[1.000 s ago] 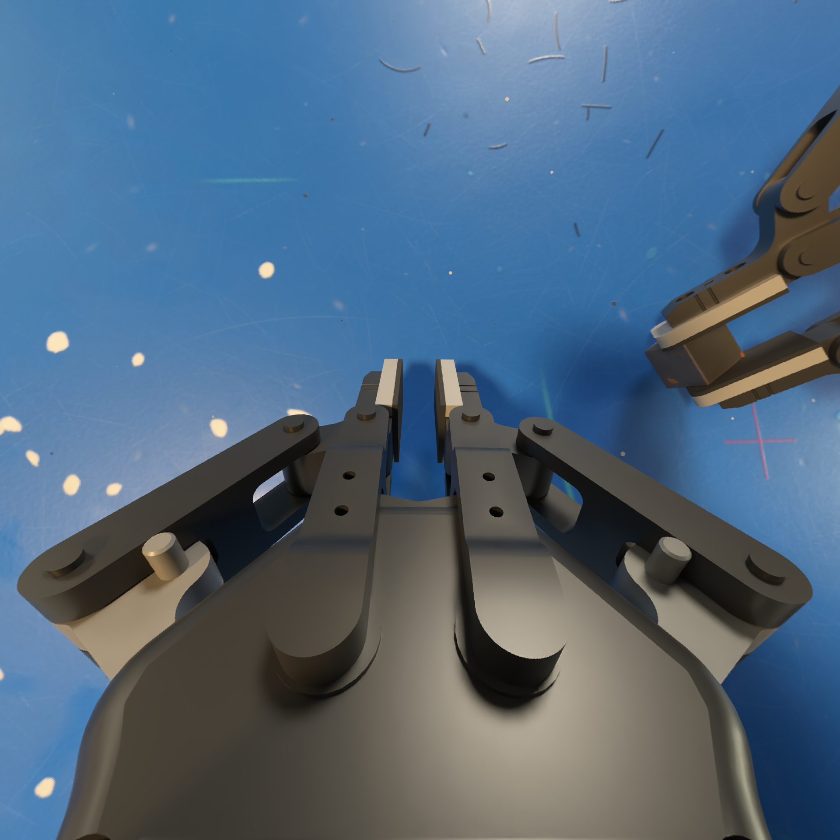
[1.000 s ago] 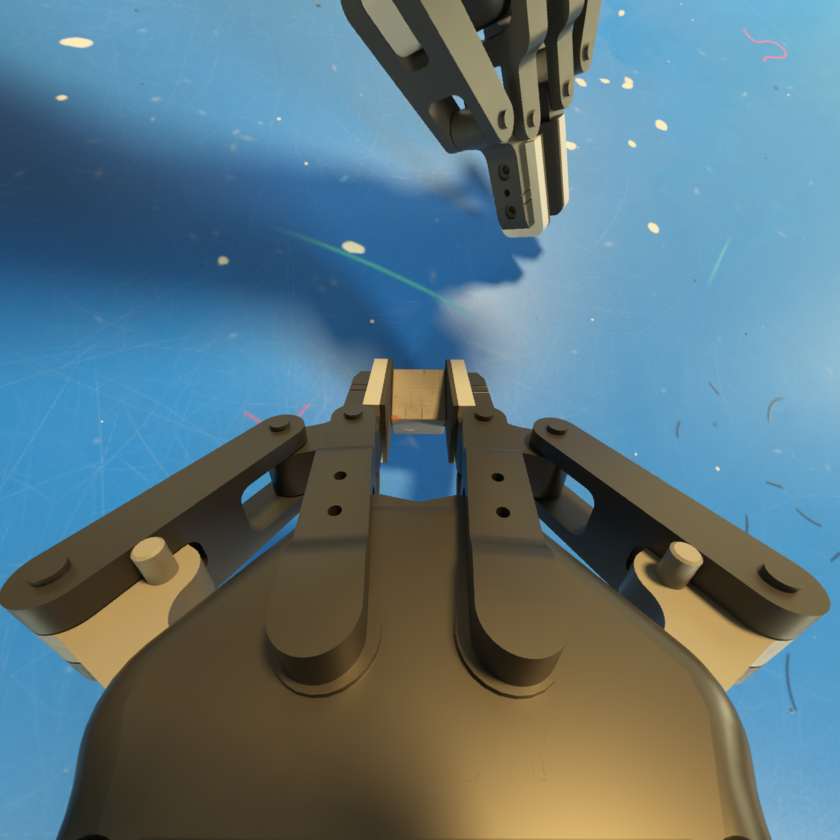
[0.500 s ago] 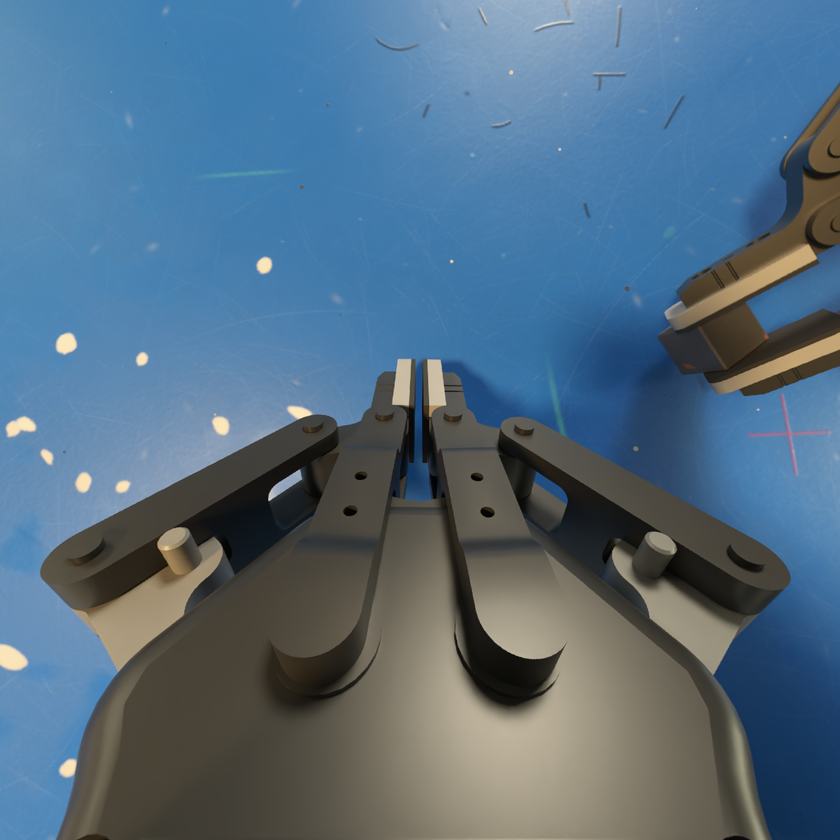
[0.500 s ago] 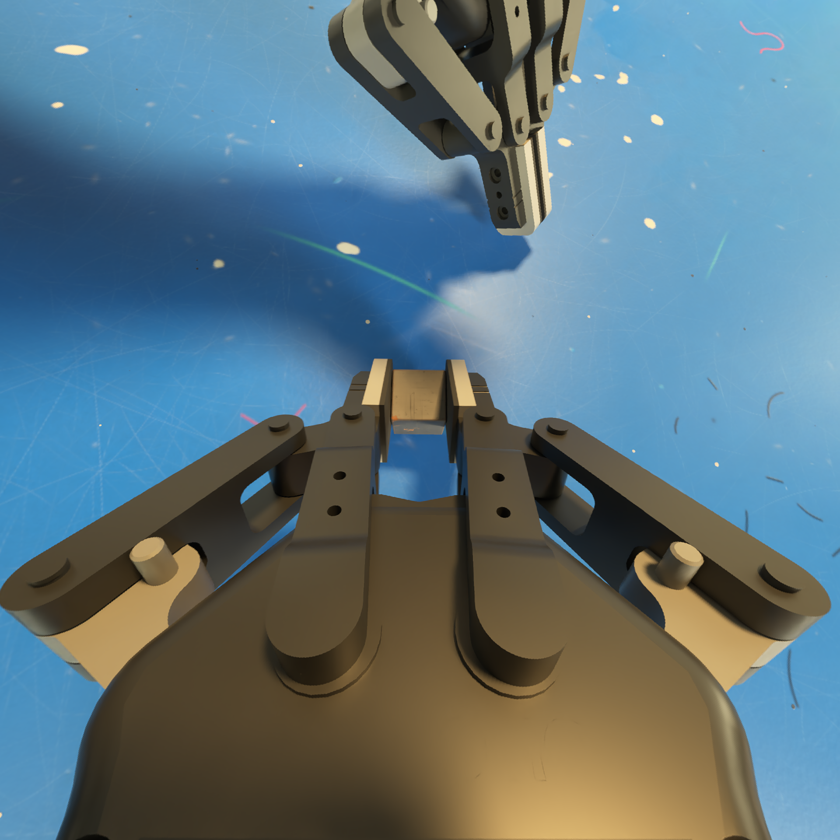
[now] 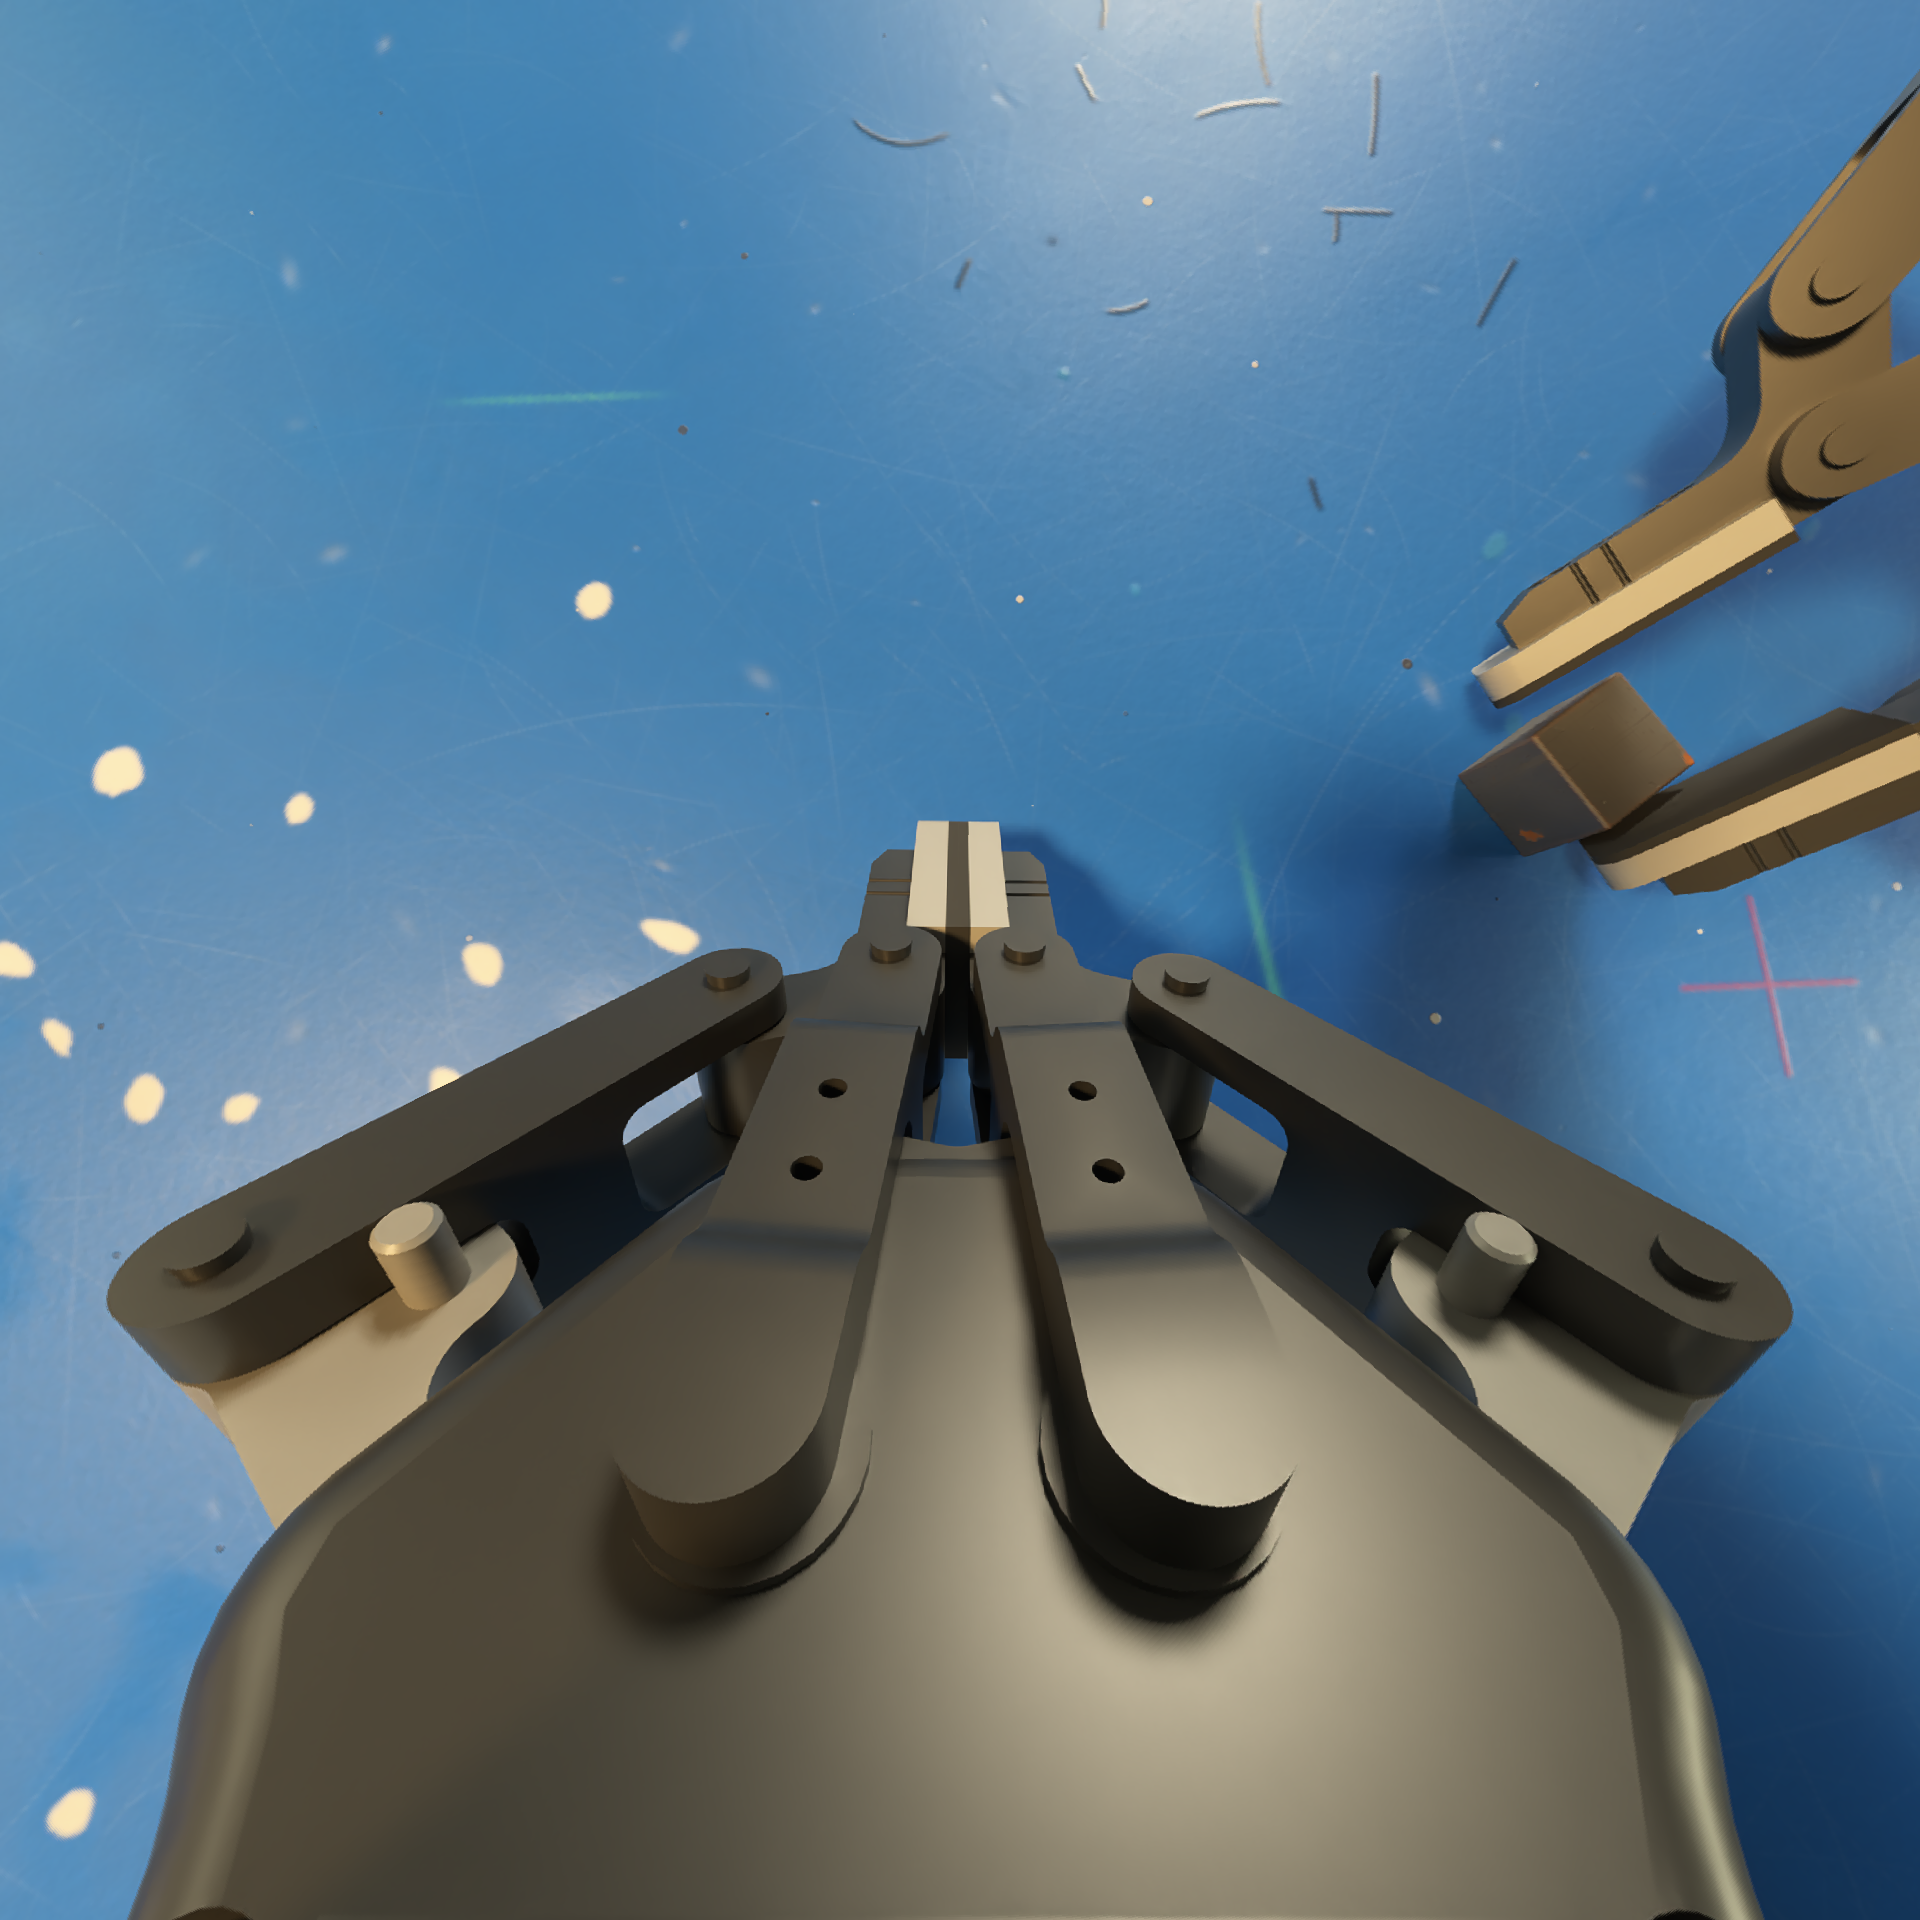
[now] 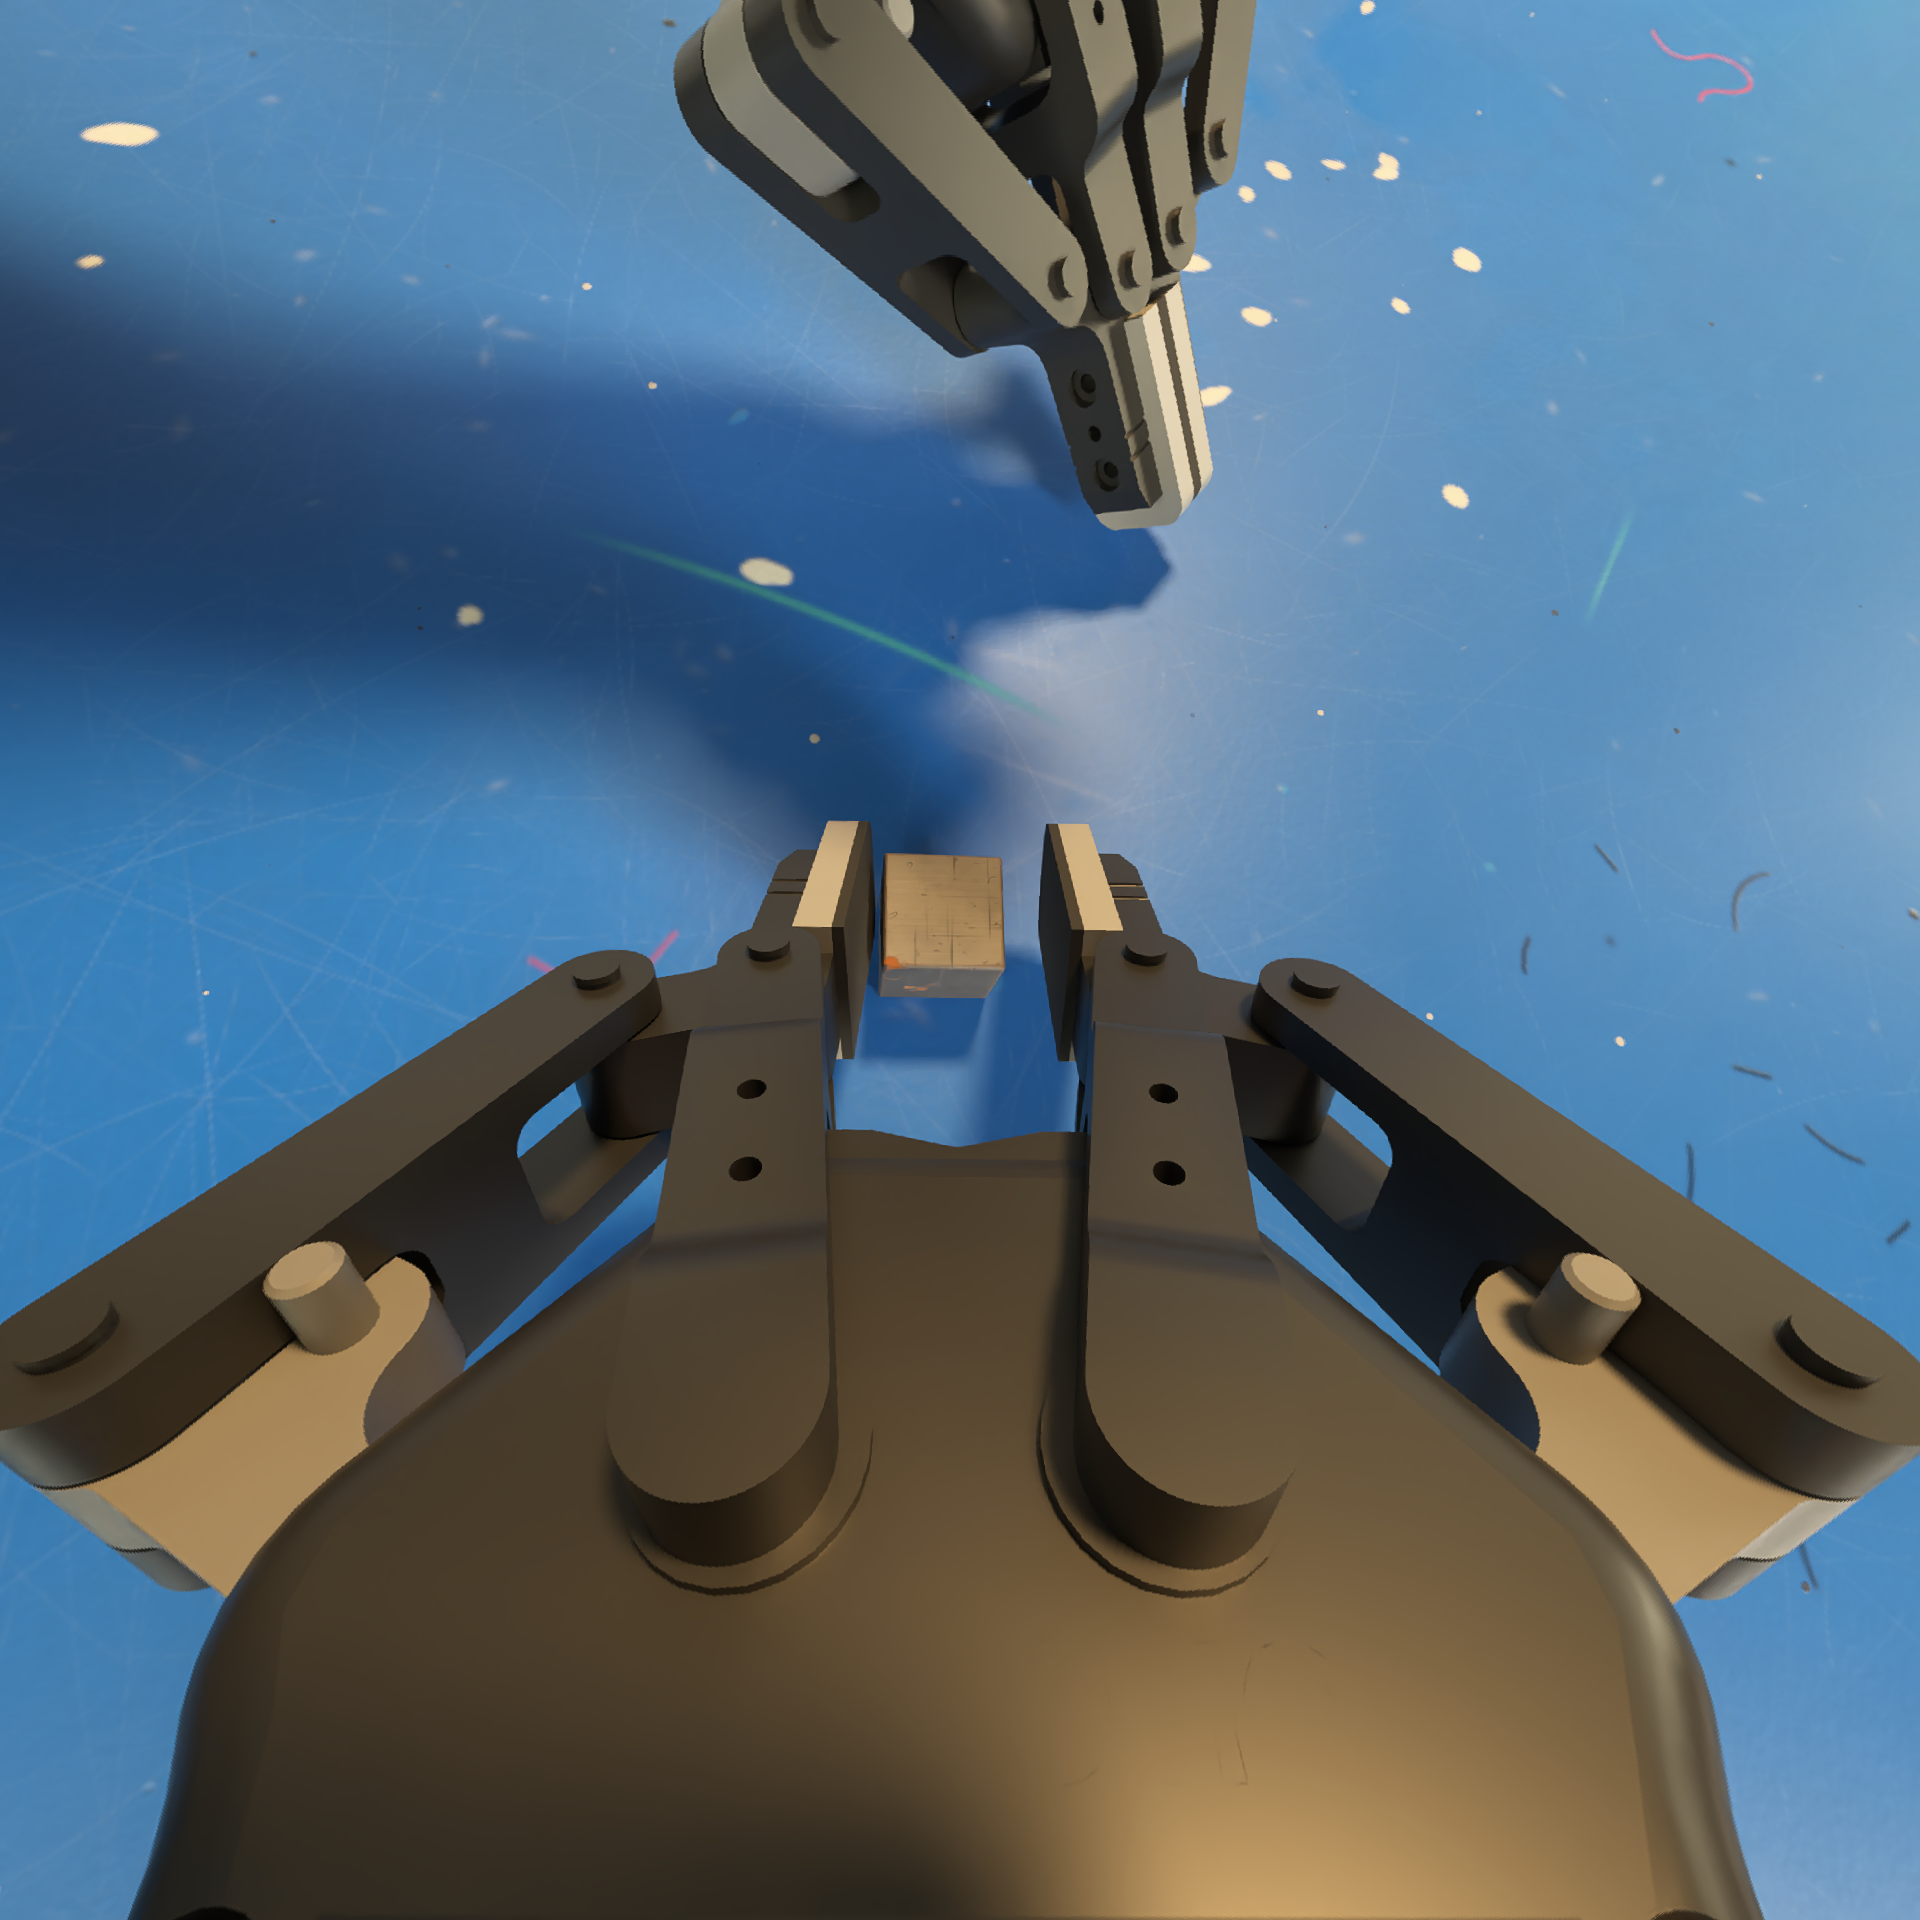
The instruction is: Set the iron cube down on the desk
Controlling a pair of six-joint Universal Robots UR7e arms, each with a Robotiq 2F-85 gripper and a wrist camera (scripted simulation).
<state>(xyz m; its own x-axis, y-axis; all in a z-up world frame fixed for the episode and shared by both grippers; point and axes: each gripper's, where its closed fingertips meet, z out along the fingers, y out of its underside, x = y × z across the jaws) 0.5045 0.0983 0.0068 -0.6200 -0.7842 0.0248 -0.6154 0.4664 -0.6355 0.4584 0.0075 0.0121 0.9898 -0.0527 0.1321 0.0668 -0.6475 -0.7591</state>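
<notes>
Lying between the right tool's (image 6: 956,925) spread pads, iron cube (image 6: 941,914).

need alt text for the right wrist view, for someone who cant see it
The right gripper is open around a small iron cube, with a gap on each side. Beyond it, the left gripper hangs shut above the scratched blue desk.

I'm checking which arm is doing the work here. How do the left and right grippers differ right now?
The left gripper has its pads pressed together with nothing between them; the right gripper is spread open around the iron cube, with gaps on both sides. The left points at bare blue desk; the right brackets the cube. Both are the same dark two-finger build with pale pads.
</notes>
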